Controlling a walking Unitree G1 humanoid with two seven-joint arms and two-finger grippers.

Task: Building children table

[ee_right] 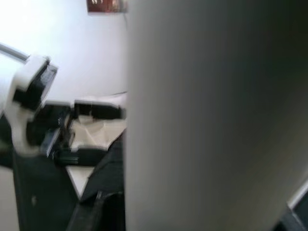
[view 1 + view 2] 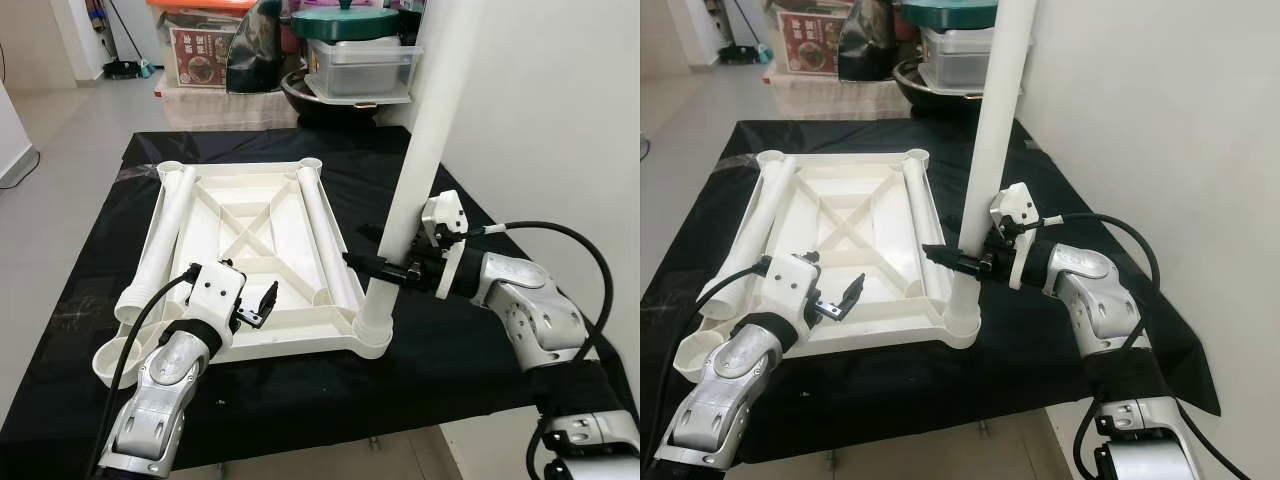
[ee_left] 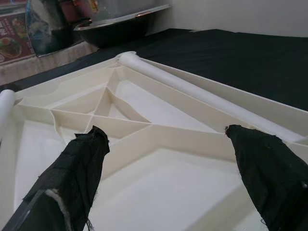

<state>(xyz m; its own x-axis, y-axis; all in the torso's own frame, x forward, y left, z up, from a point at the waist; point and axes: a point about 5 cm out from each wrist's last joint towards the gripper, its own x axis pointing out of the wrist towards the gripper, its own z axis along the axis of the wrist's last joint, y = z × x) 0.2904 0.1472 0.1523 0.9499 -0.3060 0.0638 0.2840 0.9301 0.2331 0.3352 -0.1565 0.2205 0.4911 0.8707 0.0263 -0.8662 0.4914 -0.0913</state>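
Leg [image 2: 425, 140]: white tube standing upright in the near right corner socket of the upturned tabletop [image 2: 250, 235], long axis vertical.
Right gripper [image 2: 385, 268]: clamped on the leg low down.
Left gripper [image 2: 258, 305]: fingers spread wide, holding nothing, over the tabletop's near edge.
Advice: I'd press straight down, keeping the leg plumb.

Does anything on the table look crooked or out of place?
Yes. The upright leg in the tabletop's near right corner socket leans slightly toward the wall rather than standing straight, with the right gripper shut on it. Two loose legs lie across the tabletop.
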